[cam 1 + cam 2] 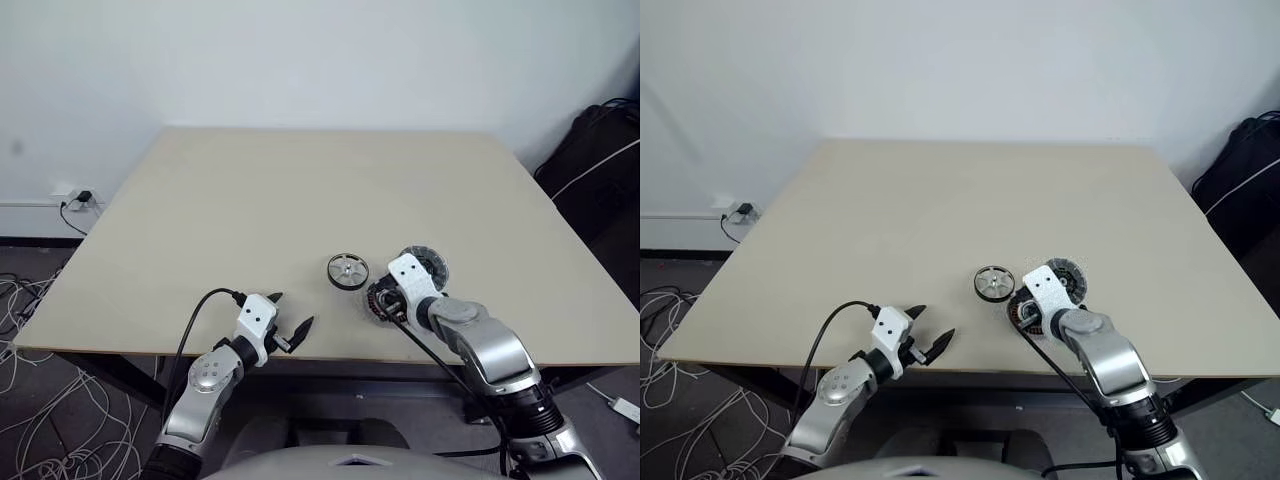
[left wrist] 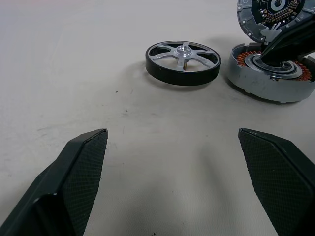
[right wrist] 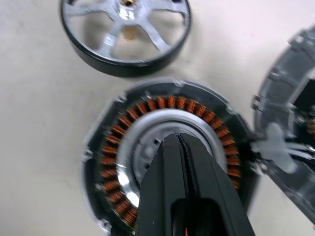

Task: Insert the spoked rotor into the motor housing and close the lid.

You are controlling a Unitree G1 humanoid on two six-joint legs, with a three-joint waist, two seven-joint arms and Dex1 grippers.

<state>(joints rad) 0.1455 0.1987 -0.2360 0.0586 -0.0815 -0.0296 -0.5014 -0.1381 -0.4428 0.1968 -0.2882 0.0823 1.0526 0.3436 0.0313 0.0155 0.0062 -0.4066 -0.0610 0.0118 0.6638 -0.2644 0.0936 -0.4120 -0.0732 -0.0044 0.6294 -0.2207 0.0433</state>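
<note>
Left eye view: the spoked rotor [image 1: 347, 271] lies flat on the table [image 1: 300, 200], lower centre of the frame, apart from everything. Just right of it and slightly lower sits the motor housing [image 1: 380, 300], largely covered by the right gripper [image 1: 386, 297], whose fingers are pressed together over it. The lid [image 1: 432, 266] stands just right of the housing, tilted up on its edge. The left gripper [image 1: 290, 322] hangs at lower left, fingers spread wide, holding nothing, well apart from the rotor. Right eye view: same layout; the rotor sits between the two grippers, far nearer the right one. Left wrist view: the rotor lies in the upper middle, hub up, disc axis vertical, with bare table between it and the spread left fingertips [image 2: 88, 147]; the housing is at upper right with copper windings showing. Right wrist view: the closed fingers point down at the housing's silvery centre; whether they touch it, cannot tell. The rotor is at upper left, just beside the housing rim, not touching. Judgement: the rotor is still outside the housing; the right arm is nearer and needs only a short shift toward the rotor, opening first.
</note>
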